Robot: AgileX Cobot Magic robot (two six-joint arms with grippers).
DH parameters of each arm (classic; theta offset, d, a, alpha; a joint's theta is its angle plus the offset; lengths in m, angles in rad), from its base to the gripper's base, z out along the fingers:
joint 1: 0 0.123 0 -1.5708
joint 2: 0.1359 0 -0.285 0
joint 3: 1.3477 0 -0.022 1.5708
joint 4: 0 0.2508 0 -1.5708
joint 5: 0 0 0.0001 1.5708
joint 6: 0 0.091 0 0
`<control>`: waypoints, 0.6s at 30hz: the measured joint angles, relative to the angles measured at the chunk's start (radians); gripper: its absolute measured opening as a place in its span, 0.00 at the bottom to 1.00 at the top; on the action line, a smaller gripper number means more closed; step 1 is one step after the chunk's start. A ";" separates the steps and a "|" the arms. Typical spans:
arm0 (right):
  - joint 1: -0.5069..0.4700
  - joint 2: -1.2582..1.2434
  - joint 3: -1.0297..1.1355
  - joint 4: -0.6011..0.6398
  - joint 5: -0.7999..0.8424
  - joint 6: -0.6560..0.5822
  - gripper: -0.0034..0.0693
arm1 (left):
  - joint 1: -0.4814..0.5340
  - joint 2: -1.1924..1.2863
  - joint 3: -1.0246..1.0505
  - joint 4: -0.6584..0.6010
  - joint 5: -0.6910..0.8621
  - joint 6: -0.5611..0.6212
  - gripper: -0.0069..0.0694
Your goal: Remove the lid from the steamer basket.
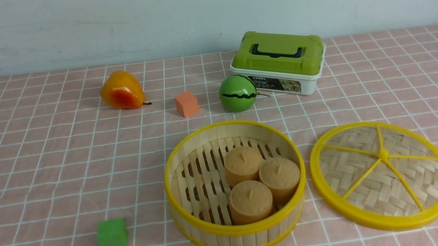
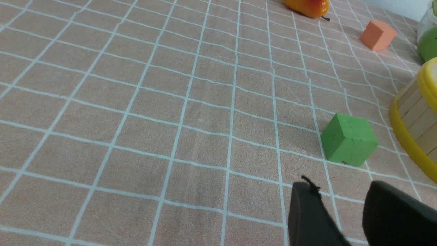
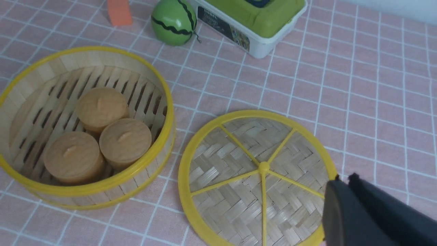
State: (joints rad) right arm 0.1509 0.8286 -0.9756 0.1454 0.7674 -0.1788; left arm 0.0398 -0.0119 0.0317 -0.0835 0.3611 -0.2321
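Lid (image 1: 382, 174) is off, lying flat on the checked cloth (image 1: 42, 182) just right of the steamer basket (image 1: 240, 231) — task looks done. Left gripper (image 2: 341, 187): fingers apart, empty. Right gripper (image 3: 344, 179): fingers together, empty.

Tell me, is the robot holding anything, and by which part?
Nothing. The left hand and right hand are both empty; the lid lies loose on the cloth.
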 joint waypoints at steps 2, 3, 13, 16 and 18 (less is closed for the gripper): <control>0.000 -0.096 0.086 0.001 -0.064 -0.001 0.02 | 0.000 0.000 0.000 0.000 0.000 0.000 0.40; 0.000 -0.127 0.112 0.001 -0.094 -0.001 0.02 | 0.000 0.000 0.000 0.000 0.000 0.000 0.40; 0.000 -0.241 0.186 0.004 -0.153 -0.002 0.02 | 0.000 0.000 0.000 0.000 0.000 0.000 0.40; 0.000 -0.241 0.186 0.005 -0.152 -0.002 0.02 | 0.000 0.000 0.000 0.000 0.000 0.000 0.40; 0.000 -0.241 0.186 0.005 -0.152 -0.002 0.03 | 0.000 0.000 0.000 0.000 0.000 0.000 0.40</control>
State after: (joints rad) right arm 0.1509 0.5874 -0.7897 0.1507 0.6153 -0.1803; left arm 0.0398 -0.0119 0.0317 -0.0835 0.3611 -0.2321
